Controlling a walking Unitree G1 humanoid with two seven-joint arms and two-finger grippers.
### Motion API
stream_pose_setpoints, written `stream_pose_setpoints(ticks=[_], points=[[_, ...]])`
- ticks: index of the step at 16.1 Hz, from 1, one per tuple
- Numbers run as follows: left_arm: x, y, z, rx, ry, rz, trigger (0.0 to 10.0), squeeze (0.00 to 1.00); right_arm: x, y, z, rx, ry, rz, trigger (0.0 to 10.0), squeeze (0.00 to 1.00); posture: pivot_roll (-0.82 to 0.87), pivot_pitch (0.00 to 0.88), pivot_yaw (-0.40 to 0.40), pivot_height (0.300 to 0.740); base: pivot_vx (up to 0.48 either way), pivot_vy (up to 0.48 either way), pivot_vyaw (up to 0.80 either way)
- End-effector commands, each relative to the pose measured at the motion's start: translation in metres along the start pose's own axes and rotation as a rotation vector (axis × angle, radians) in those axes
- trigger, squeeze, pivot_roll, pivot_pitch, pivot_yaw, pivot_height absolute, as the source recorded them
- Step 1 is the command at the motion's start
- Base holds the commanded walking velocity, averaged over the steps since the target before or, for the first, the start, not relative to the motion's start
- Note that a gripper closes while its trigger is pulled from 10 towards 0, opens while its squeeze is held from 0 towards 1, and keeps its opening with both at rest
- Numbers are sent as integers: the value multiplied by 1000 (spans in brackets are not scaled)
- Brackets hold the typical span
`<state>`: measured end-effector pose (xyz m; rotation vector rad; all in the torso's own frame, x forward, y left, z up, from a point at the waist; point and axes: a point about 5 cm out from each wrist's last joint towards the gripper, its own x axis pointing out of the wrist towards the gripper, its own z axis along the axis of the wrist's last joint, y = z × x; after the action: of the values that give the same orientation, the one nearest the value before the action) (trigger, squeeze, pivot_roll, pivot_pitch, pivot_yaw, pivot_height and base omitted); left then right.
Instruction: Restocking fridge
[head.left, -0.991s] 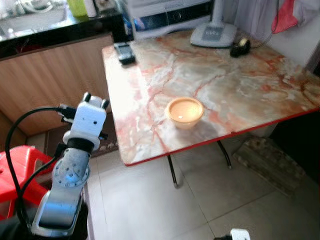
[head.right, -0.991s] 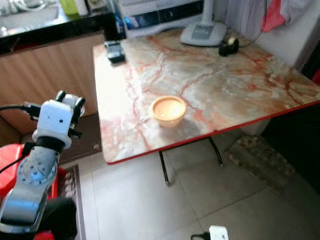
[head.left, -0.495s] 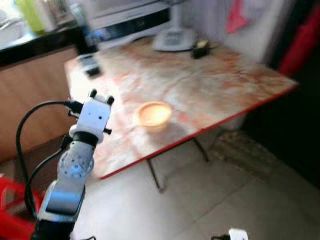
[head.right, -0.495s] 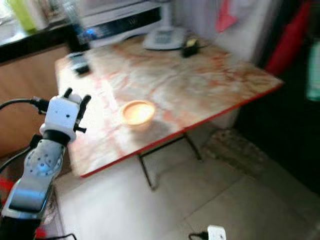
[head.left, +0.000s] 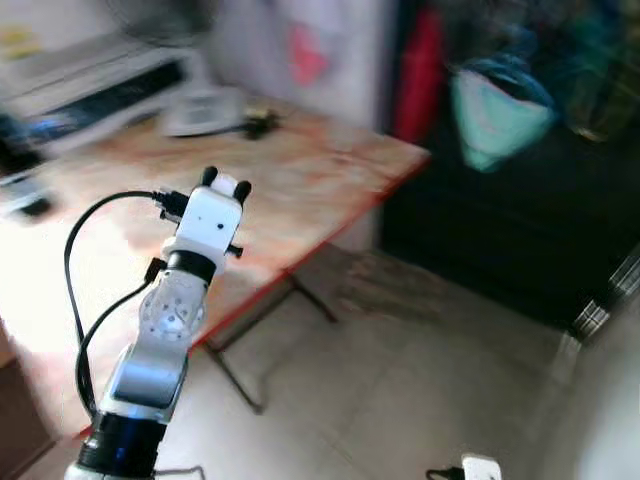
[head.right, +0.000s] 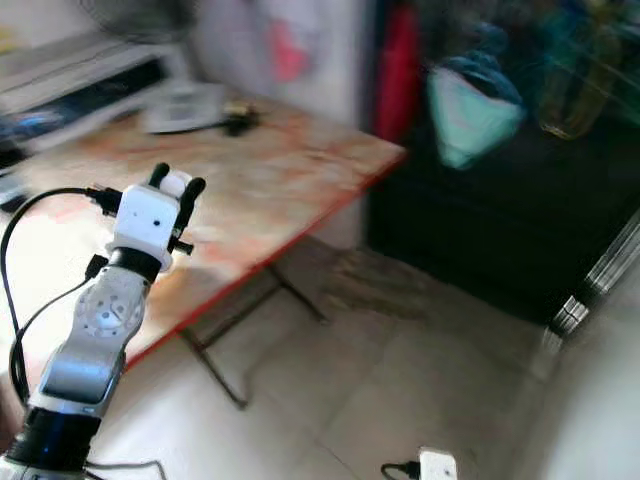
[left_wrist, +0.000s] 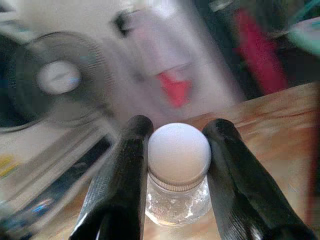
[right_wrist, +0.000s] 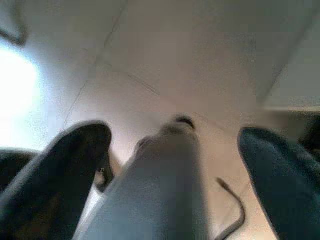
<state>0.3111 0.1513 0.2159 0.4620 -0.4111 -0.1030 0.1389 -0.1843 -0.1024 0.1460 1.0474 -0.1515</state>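
- Motion blur is smearing both eye views; the things hanging in the dark opening (head.left: 500, 110) are reading only as teal, red and yellowish shapes.
- The appliance (head.left: 95, 85) at the marble table's (head.left: 300, 180) far side is dissolving into streaks, its left end cut off by the frame.
- The left gripper (left_wrist: 175, 150) is hiding both sides of the clear jar (left_wrist: 177, 200); its contents are too blurred to tell.
- The right gripper's fingers (right_wrist: 60, 160) are running past the picture's lower edge, blurred.

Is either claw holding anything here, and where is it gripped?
The left claw holds a small clear jar by its white lid. The right claw is open and holds nothing.
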Motion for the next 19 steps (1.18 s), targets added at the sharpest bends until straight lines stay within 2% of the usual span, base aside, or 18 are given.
stream_pose_setpoints(ticks=[1,7,11,13,14,16,19], points=[[-1,4,0,20,-15,-1,10000,0,-2,1,-14,13,52,-1,10000,0,-52,0,112,740,0,0,-800],[-5,-10,-13,-43,8,-60,10000,0,-4,-1,-24,-8,90,10,10000,0,-60,0,95,740,0,0,-800],[-8,-20,-24,-93,41,-107,10000,0,-5,1,-27,-3,94,12,10000,0,-87,0,112,740,0,0,-800],[-10,-25,-31,-140,70,-101,10000,0,-5,1,-27,3,97,10,10000,0,-95,0,115,740,0,0,-800],[-14,-28,-44,-176,123,-84,10000,0,-5,0,-27,-1,100,11,10000,0,-102,0,115,740,0,0,-800],[-24,-33,-57,-215,182,-91,10000,0,-5,-3,-28,-3,103,7,10000,0,-98,0,105,740,0,0,-800],[-39,-39,-82,-228,297,-98,10000,0,-6,-6,-28,-8,107,4,10000,0,-90,0,93,740,0,0,-800]])
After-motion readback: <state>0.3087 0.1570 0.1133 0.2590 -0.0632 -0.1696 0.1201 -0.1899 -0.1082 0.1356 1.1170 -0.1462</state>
